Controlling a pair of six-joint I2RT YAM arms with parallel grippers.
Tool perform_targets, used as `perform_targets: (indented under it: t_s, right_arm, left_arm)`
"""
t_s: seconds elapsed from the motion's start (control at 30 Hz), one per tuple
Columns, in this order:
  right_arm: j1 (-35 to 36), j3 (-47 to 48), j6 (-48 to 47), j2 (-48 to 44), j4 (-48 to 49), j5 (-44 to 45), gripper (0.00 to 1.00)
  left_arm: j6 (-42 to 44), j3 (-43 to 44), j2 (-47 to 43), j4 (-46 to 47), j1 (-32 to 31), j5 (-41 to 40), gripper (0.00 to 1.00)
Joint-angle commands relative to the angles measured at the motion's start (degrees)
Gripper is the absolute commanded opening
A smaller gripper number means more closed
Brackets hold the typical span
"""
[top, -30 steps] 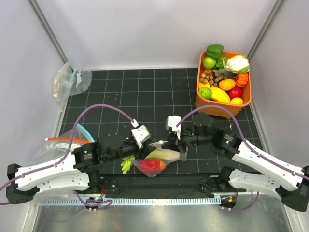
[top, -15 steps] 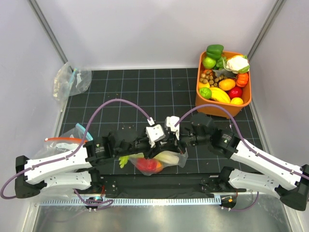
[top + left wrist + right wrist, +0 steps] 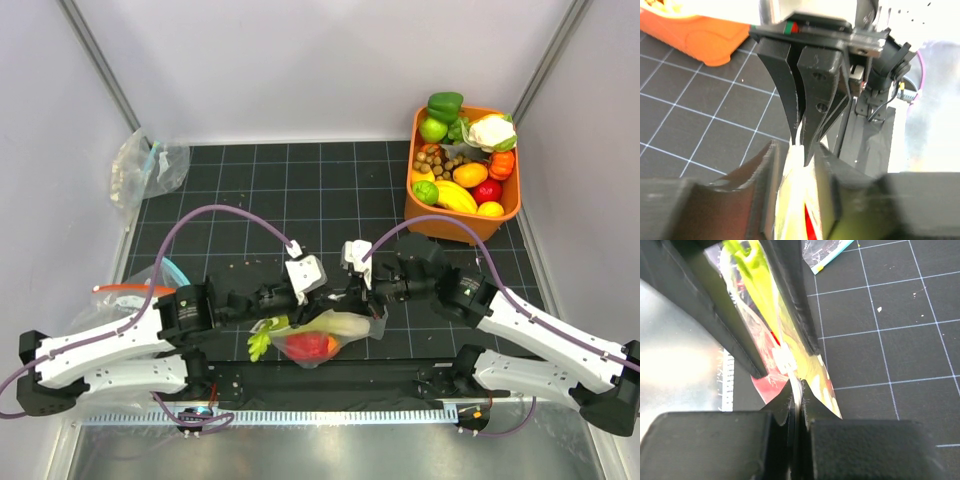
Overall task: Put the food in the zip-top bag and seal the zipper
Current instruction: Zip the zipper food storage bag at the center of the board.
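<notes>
Presently the right hand (image 3: 796, 390) is clenched on a thin fold of the bag (image 3: 816, 376) at its upper edge, film pinched flat between the pads. The left hand (image 3: 797, 154) meets it nose to nose. Its fingers (image 3: 769, 165) stand part-way apart and straddle the same edge, with the bag between them. I cannot tell whether they press the film or only flank it.

Below the hands the bag lies low over the front of the bench (image 3: 300, 190). The celery (image 3: 340, 322) runs along it and a red toy (image 3: 310, 346) sits under the stalk. I can pick out an orange piece beside it, at its right. The leaves (image 3: 262, 342) show at the bag's left end, and I cannot tell whether they lie inside the film. The zipper I cannot make out in any view.

Risks, in my judgement:
- Leaf caught in the mouth would leave a gap in the seal.
- The stalk's bulk may spread the strip behind the left hand.
- A run off the strip's line would close nothing.
- A slipped pinch would let the bag sag.
</notes>
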Motion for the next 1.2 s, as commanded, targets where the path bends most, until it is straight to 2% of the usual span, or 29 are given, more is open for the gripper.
perform_targets:
  t_s: [0.0, 0.07, 0.17, 0.23, 0.27, 0.3, 0.37, 0.43, 0.47, 0.57, 0.6, 1.03, 1.07, 1.13, 1.17]
  right_arm:
    - [0.01, 2.25, 0.59, -0.36, 2.93, -1.43, 0.01]
    - [0.01, 2.34, 0.59, -0.36, 2.93, -1.34, 0.01]
    - [0.01, 2.34, 0.59, -0.36, 2.93, -1.43, 0.01]
    - [0.01, 2.34, 0.68, -0.45, 2.84, -1.34, 0.01]
    - [-0.08, 2.34, 0.76, -0.45, 2.84, -1.34, 0.01]
    - [0.01, 2.34, 0.76, -0.45, 2.93, -1.34, 0.01]
    - [0.01, 2.34, 0.85, -0.45, 2.93, -1.43, 0.01]
    - [0.01, 2.34, 0.85, -0.54, 2.93, -1.43, 0.01]
    - [0.01, 2.34, 0.85, -0.54, 2.93, -1.43, 0.01]
    - [-0.08, 2.34, 0.94, -0.54, 2.93, -1.08, 0.01]
    - [0.01, 2.34, 1.03, -0.63, 2.93, -0.21, 0.01]
    - [-1.48, -1.26, 4.54, -7.13, 6.80, 14.03, 0.01]
    - [-1.66, -1.44, 4.63, -7.31, 7.23, 13.87, 0.01]
    - [-1.75, -1.44, 4.72, -6.96, 7.59, 12.64, 0.01]
    - [-1.75, -1.35, 4.81, -6.70, 7.50, 12.64, 0.01]
  left_arm:
    - [0.33, -0.02, -1.10, 2.80, 0.18, 0.04, 0.33]
    - [0.33, 0.07, -0.67, 2.54, 0.10, -0.40, 0.26]
    - [0.42, 0.86, 1.00, 1.58, 0.10, -2.16, 0.25]
    - [0.42, 1.30, 1.97, 1.14, 0.18, -2.43, 0.31]
    - [0.42, 1.48, 2.15, 1.05, 0.10, -2.43, 0.42]
    - [0.33, 1.48, 2.15, 1.05, 0.10, -2.34, 0.46]
    - [0.33, 1.39, 1.97, 1.05, 0.18, -2.34, 0.48]
    - [0.42, 1.30, 1.54, 0.96, 0.10, -2.42, 0.34]
    - [0.33, 1.22, 1.27, 0.96, 0.18, -3.21, 0.21]
    - [-0.28, 0.34, -0.39, 0.96, 0.10, -6.62, 0.03]
    - [-0.72, -0.01, -0.92, 0.96, 0.10, -7.69, 0.01]
    - [-7.41, -8.01, -14.63, -0.36, 0.10, -17.19, 0.00]
    - [-7.41, -8.36, -14.90, -0.10, 0.18, -17.36, 0.01]
    - [-7.32, -8.02, -13.86, 0.16, 0.19, -17.46, 0.09]
    - [-7.14, -7.23, -13.15, -0.09, 0.10, -17.54, 0.04]
